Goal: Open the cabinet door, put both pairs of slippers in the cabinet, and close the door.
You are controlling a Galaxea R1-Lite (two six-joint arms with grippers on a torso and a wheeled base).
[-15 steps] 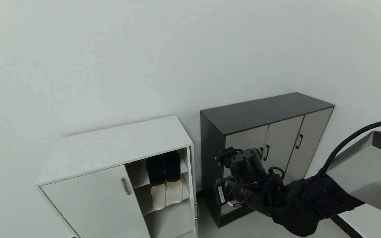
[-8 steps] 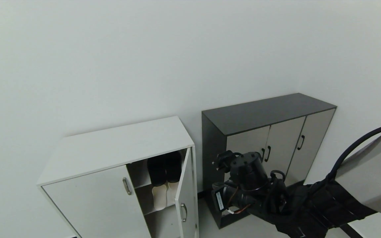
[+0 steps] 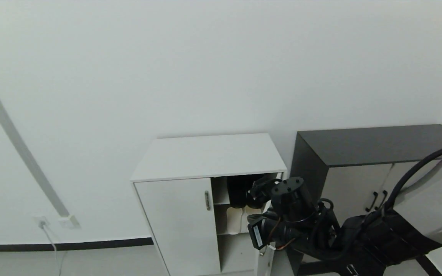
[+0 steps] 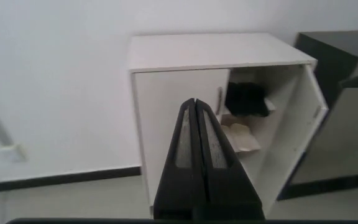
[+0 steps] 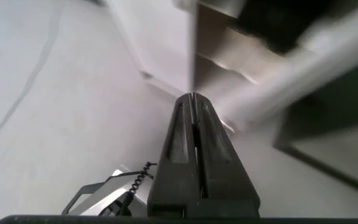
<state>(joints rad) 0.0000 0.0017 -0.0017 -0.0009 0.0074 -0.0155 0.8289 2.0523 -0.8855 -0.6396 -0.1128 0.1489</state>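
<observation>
Fingers on the left gripper are pressed flat together with nothing between them, and it's the same story on the right gripper: shut tight, holding nothing.

From the left wrist we're looking straight at the white cabinet, with that gripper hanging in front of it and well apart from it. The left door is closed and the right door is swung wide open.

Both pairs are already inside. The black slippers sit in the top compartment and the cream slippers are on the shelf right under them, toes pointing out toward us. The bottom compartment has nothing we can make out.

In the head view the right arm sits low in front of the open side of the cabinet, just beside the open door. The right wrist picture is too blurry for us to say whether that gripper touches the door.

Next to the white cabinet on the right stands a dark cabinet with its doors shut. Over on the left there's a wall socket with a cable hanging from it.
</observation>
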